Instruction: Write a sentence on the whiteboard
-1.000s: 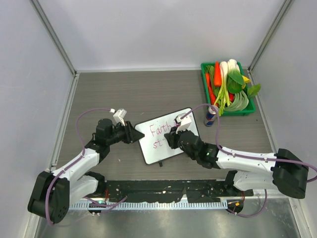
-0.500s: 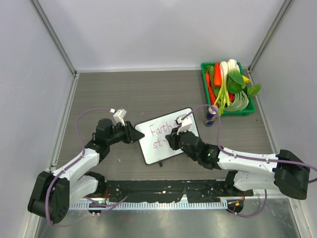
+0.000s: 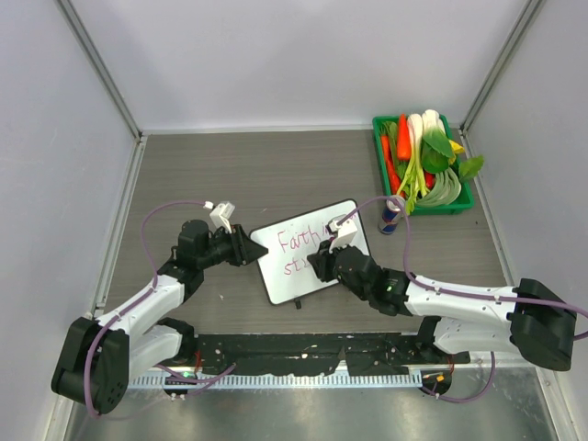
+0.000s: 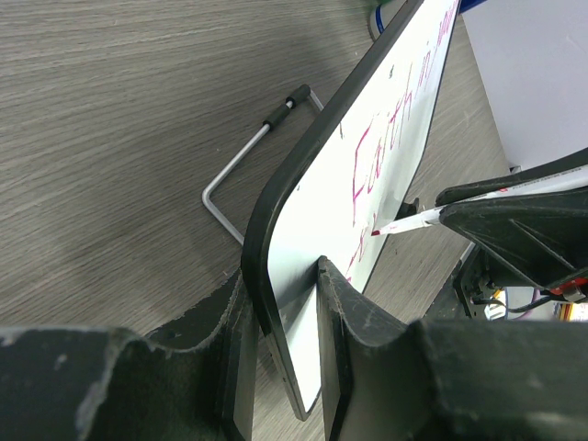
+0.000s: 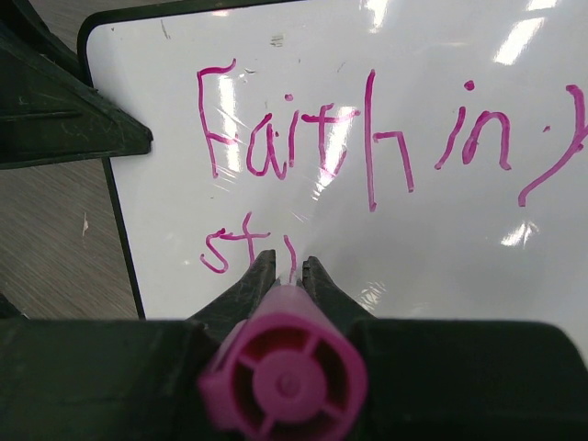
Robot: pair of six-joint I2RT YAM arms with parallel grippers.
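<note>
The whiteboard [image 3: 292,274] stands tilted at the table's middle. My left gripper [image 3: 246,248] is shut on its left edge; in the left wrist view the board's dark edge [image 4: 294,184] sits between my fingers. My right gripper [image 3: 322,262] is shut on a pink marker [image 5: 283,375], tip on the board's second line. The sentence [image 5: 303,138] reads "Faith in" with part of a further letter on the first line, and "st" plus a fresh stroke [image 5: 225,248] on the second. The writing also shows in the left wrist view [image 4: 367,175].
A green tray [image 3: 379,156] of vegetables stands at the back right. A small can [image 3: 392,215] stands just right of the board. The board's wire foot [image 4: 248,156] rests on the table behind it. Grey walls close in the sides.
My right gripper with the marker has shifted slightly down the board, and a new stroke follows "st". The left gripper and board have not moved.
</note>
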